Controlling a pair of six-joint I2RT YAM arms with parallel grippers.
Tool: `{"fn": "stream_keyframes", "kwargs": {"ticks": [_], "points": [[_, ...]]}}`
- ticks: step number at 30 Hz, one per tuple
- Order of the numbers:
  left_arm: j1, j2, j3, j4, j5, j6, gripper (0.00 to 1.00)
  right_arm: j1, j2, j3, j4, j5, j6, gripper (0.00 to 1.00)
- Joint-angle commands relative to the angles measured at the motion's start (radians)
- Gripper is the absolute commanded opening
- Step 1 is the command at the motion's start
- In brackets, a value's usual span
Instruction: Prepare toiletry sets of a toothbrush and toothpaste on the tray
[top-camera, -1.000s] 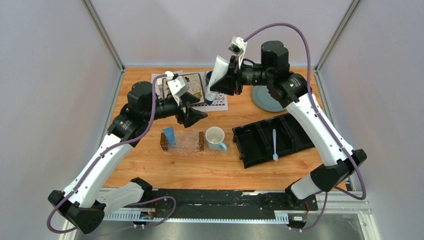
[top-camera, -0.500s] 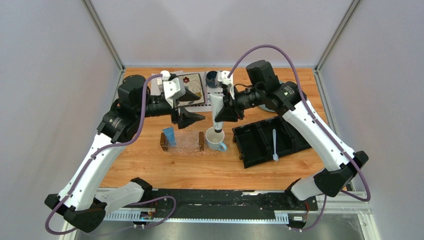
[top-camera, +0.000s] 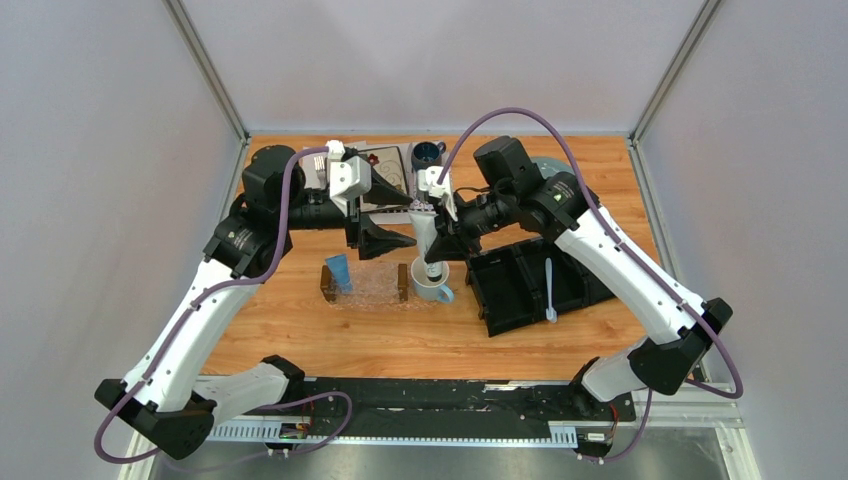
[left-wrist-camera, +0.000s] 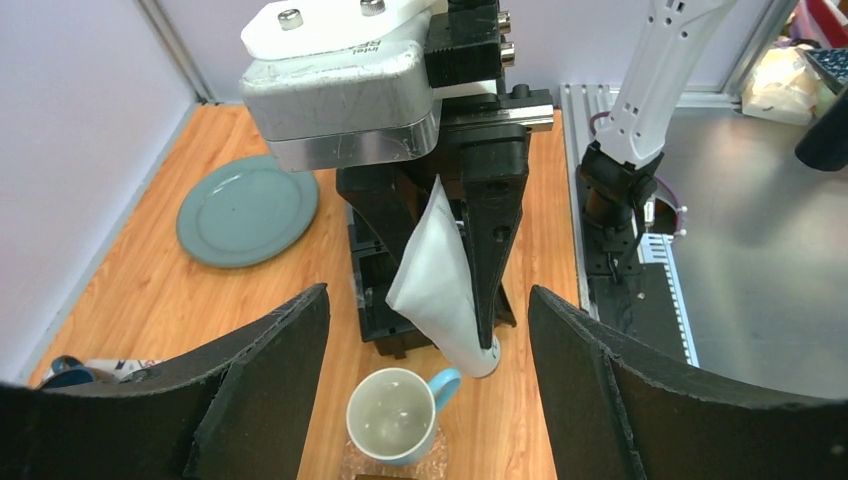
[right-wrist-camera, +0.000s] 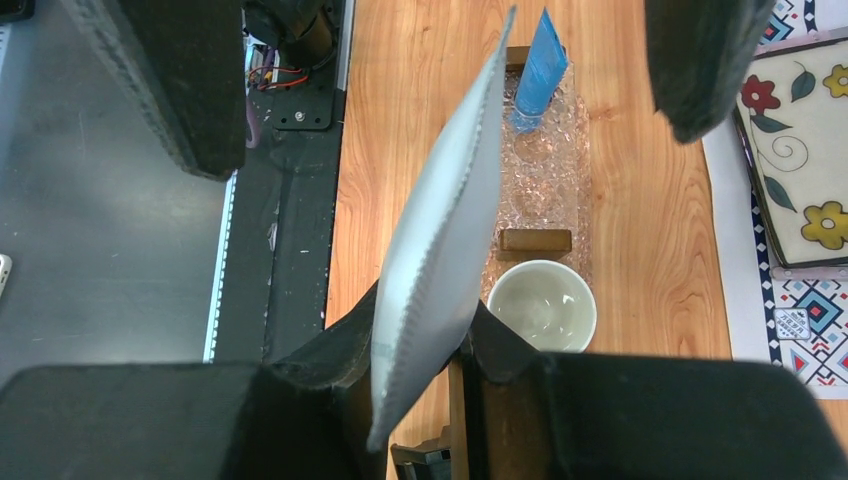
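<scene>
My right gripper (top-camera: 440, 240) is shut on a whitish-silver tube (top-camera: 428, 240) and holds it upright, cap down, just above the white mug (top-camera: 430, 278). The tube also shows in the right wrist view (right-wrist-camera: 440, 250) and in the left wrist view (left-wrist-camera: 440, 285). The clear tray (top-camera: 375, 285) with brown wooden ends lies left of the mug, with a blue tube (top-camera: 339, 271) leaning at its left end. The white toothbrush (top-camera: 549, 290) lies in the black organizer (top-camera: 510, 290). My left gripper (top-camera: 395, 240) is open and empty above the tray's far side.
A grey-green plate (left-wrist-camera: 245, 210) lies behind the right arm at the back. A patterned dish (top-camera: 385, 175) on a printed mat and a dark cup (top-camera: 427, 154) sit at the back centre. The mug touches the tray's right end.
My right arm has swung down and toward the front with the whitish tube, from high at the back to just over the mug. My left arm has pulled back a little.
</scene>
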Motion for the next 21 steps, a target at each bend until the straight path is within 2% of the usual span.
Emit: {"fn": "stream_keyframes", "kwargs": {"ticks": [1,8,21], "points": [[0.004,0.006,-0.018,0.073,0.063,-0.027,0.8,0.01,-0.031,0.007,0.031,0.001,-0.03,0.08],[0.004,0.032,-0.058,0.185,0.103,-0.123,0.77,0.022,-0.025,0.01,0.033,0.01,-0.032,0.08],[-0.001,0.092,-0.061,0.241,0.149,-0.213,0.58,0.026,-0.005,0.027,0.039,0.018,-0.027,0.07]]}}
